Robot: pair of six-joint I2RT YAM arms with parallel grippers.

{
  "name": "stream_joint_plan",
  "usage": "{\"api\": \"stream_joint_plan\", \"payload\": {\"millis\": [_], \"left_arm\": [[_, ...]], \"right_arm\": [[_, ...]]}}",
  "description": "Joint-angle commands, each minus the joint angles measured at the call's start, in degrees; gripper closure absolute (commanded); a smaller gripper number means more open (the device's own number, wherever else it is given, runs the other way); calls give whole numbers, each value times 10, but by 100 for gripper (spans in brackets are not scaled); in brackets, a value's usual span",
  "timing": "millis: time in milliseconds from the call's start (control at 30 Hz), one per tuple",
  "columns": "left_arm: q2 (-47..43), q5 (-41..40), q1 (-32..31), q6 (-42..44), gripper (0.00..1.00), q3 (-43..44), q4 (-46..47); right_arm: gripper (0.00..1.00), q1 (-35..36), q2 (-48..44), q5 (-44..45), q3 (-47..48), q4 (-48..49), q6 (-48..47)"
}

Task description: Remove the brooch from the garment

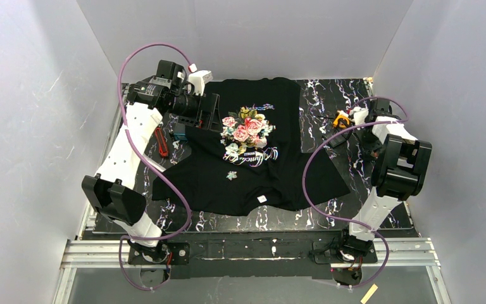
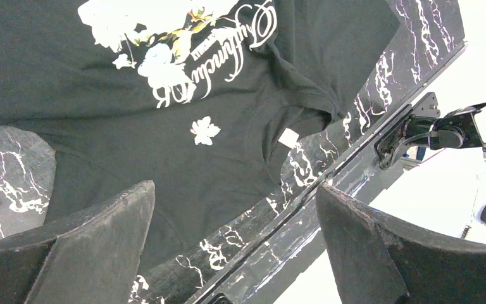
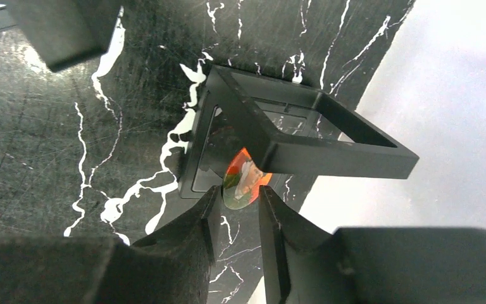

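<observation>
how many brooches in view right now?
2. A pale flower brooch on the black T-shirt, between lettering and neck label; an orange oval brooch at the tips of the right end effector, beside the black frame box, off the shirt. More could be hidden.

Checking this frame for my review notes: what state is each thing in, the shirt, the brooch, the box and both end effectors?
Shirt: spread out, print up.
Brooch: off the shirt, at the box, between the right end effector's fingertips.
Box: open, lid raised.
Left end effector: wide open, empty, above the shirt.
Right end effector: jaws a little apart around the brooch; whether it grips is unclear.
</observation>
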Motion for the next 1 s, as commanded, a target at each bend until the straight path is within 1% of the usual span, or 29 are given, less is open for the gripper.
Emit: {"api": "stream_joint_plan", "payload": {"millis": [0, 167, 267, 400, 467, 567, 667, 767, 833, 900, 967], "left_arm": [[-1, 19, 4, 0, 2, -10, -6], [-11, 17, 5, 16, 2, -32, -3], [-23, 13, 4, 29, 2, -53, -1], [-63, 11, 4, 45, 2, -91, 25], [-91, 11, 4, 53, 2, -122, 49], [-137, 4, 4, 66, 2, -164, 78], [-179, -19, 5, 74, 2, -207, 101], [-205, -18, 5, 99, 2, -234, 101], [-217, -8, 4, 116, 2, -253, 97], [-225, 19, 4, 145, 2, -284, 97], [-232, 65, 4, 198, 2, -311, 95]], "right_arm": [[62, 3, -14, -28, 8, -14, 9], [54, 7, -26, -49, 17, -33, 14], [52, 13, -40, -62, 19, -42, 13], [51, 25, -62, -92, 34, -74, 19], [48, 38, -79, -109, 42, -91, 24], [41, 66, -109, -119, 48, -112, 24], [33, 106, -142, -146, 56, -128, 25], [21, 136, -161, -168, 82, -164, 32], [3, 164, -167, -202, 100, -187, 42], [2, 184, -167, -236, 118, -209, 67], [2, 202, -163, -279, 132, -224, 93]]}}
